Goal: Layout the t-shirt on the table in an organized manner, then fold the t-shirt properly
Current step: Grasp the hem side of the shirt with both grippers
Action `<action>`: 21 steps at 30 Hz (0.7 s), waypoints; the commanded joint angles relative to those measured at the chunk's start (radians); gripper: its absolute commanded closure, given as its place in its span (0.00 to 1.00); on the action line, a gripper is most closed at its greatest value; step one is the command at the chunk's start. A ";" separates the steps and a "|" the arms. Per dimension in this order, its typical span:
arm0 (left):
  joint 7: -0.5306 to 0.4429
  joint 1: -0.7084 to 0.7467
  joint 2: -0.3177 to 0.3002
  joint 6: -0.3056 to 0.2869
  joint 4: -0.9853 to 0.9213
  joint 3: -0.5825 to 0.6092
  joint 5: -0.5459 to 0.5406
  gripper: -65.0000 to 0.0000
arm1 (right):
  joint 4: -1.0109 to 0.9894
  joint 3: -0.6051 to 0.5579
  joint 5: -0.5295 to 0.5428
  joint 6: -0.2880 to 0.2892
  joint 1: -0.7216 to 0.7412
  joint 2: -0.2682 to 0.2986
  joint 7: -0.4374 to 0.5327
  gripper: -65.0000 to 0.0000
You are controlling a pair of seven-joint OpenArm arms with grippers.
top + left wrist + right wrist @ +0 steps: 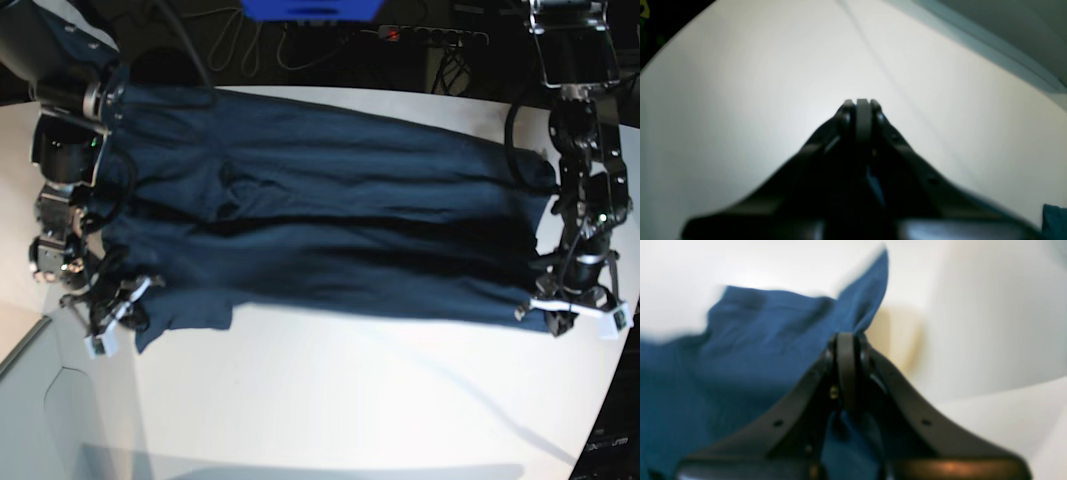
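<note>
shirt (330, 225) spread across desk (350, 400), hem at 3 o'clock | bare desk toward 6 o'clock | right gripper (846, 340) clamped on shirt corner, 8 o'clock | left gripper (862, 105) closed on shirt edge, 4 o'clock

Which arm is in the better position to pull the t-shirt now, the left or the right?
Either: the right gripper is shut on the t-shirt. The left gripper is shut on it too.
</note>
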 commanded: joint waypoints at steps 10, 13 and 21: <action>-0.027 -0.139 -0.011 -0.007 -0.125 0.001 0.000 1.00 | 0.058 0.000 0.020 -0.008 0.080 -0.004 0.030 1.00; -0.029 -0.165 -0.011 -0.007 -0.160 0.001 0.000 1.00 | 0.058 0.031 0.020 -0.008 0.082 -0.009 0.030 1.00; -0.030 -0.174 0.006 -0.008 -0.220 0.001 -0.002 1.00 | 0.182 0.111 0.020 -0.008 0.003 -0.037 0.024 1.00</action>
